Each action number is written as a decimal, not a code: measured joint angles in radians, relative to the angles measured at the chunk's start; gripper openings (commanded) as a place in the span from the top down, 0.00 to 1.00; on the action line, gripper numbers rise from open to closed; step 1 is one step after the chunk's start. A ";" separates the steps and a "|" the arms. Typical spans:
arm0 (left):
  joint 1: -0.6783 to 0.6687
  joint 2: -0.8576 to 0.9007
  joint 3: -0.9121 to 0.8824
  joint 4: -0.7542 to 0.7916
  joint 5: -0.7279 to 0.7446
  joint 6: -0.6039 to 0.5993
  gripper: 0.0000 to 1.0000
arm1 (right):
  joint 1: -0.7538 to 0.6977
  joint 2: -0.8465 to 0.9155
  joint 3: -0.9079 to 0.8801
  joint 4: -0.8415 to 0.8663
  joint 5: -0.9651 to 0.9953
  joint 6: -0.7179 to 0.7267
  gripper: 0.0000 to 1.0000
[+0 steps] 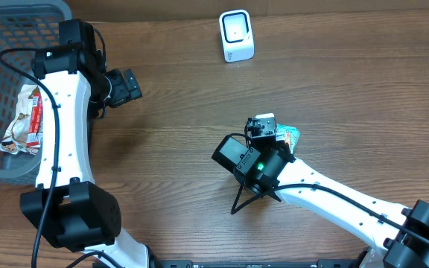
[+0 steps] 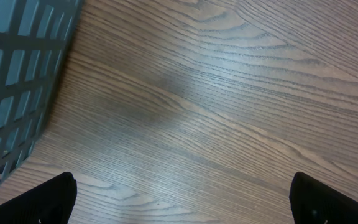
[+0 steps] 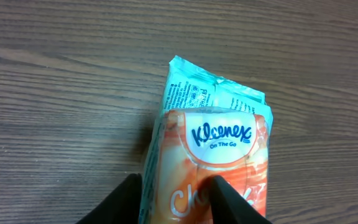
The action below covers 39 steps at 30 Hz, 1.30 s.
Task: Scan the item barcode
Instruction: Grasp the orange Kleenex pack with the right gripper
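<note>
Right gripper (image 3: 176,190) hovers part open over the tissue pack (image 3: 219,134), left gripper (image 2: 185,202) gapes empty; next, grasp and lift it to face the scanner (image 1: 236,35) at twelve o'clock

The tissue pack (image 3: 213,146) is orange and teal with a white Kleenex label facing up. It is well apart from the white scanner (image 1: 237,35), nearer the robot.

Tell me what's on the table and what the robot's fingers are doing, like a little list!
left fingers: wide open, empty, over the table beside the basket
right fingers: part open over the Kleenex pack
scanner: white, upright, apart from the pack
basket: grey, holds a printed packet
barcode: not visible
</note>
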State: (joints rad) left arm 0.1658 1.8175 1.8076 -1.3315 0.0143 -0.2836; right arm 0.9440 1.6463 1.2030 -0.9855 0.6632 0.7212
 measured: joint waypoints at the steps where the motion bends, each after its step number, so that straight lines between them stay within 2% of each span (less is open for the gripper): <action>1: 0.000 0.000 0.000 0.000 0.000 0.000 0.00 | 0.000 0.000 0.000 0.000 0.000 0.000 0.66; 11: 0.000 0.000 0.000 0.000 0.000 0.000 0.00 | 0.000 0.000 0.000 0.000 0.002 0.001 0.62; 13: 0.000 0.000 0.000 0.000 0.000 0.000 0.00 | 0.000 0.000 0.000 0.001 0.003 0.001 0.63; 15: 0.000 0.000 0.000 0.000 0.000 0.000 0.00 | 0.000 0.000 0.000 -0.001 0.003 -0.002 0.71; 21: 0.000 0.000 0.000 0.000 0.000 0.000 0.00 | 0.000 0.000 -0.003 0.000 0.008 0.000 0.73; 24: 0.000 0.000 0.000 0.000 0.000 0.000 0.00 | 0.000 0.000 -0.014 0.004 0.011 0.002 0.65; 28: 0.000 0.000 0.000 0.000 0.000 0.000 0.00 | 0.000 0.000 -0.020 0.003 0.017 0.000 0.65; 35: 0.000 0.000 0.000 0.000 0.000 0.000 0.00 | 0.000 0.000 -0.020 0.003 0.024 -0.025 0.88; 36: 0.000 0.000 0.000 0.000 0.000 0.000 0.00 | 0.001 0.000 -0.020 0.001 0.025 -0.035 0.95; 39: 0.000 0.000 0.000 0.000 0.000 0.000 0.00 | 0.001 0.000 -0.016 -0.016 0.025 -0.050 0.96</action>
State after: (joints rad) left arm 0.1658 1.8175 1.8076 -1.3315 0.0143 -0.2836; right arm 0.9451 1.6463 1.1873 -1.0012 0.6884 0.6712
